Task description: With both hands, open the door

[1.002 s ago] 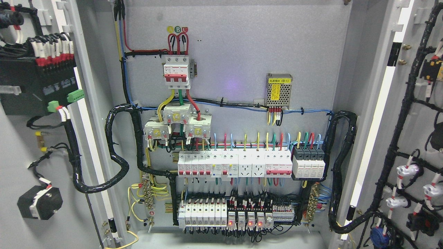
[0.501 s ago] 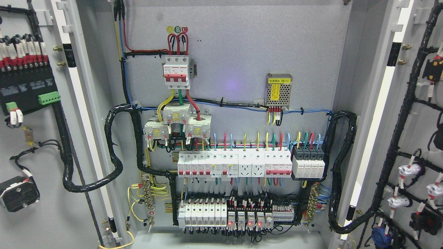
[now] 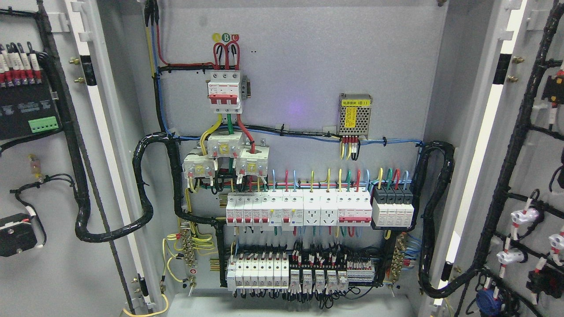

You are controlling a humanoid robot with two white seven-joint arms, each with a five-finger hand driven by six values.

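The grey electrical cabinet stands with both doors swung wide. The left door (image 3: 48,264) shows its inner face at the picture's left, carrying a black module with a green connector (image 3: 43,124) and black cable looms. The right door (image 3: 520,154) shows its inner face at the right, with black wiring and white-and-red switch backs (image 3: 524,216). Between them the back panel (image 3: 308,66) is fully exposed, with a red-and-white main breaker (image 3: 225,90), rows of white breakers (image 3: 299,209) and terminal blocks (image 3: 304,275). No arm or hand of mine appears in the head view.
A thick black cable loom (image 3: 145,185) loops from the left door into the cabinet, and another (image 3: 434,211) loops from the right door. A small metal power supply with a yellow label (image 3: 354,113) is mounted at the panel's right. The cabinet floor (image 3: 286,306) lies at the bottom.
The left door has swung further outward to the left, its module and black box sliding towards the picture's edge. The right door has opened slightly more. The red indicator lights on the bottom relays have gone dark.
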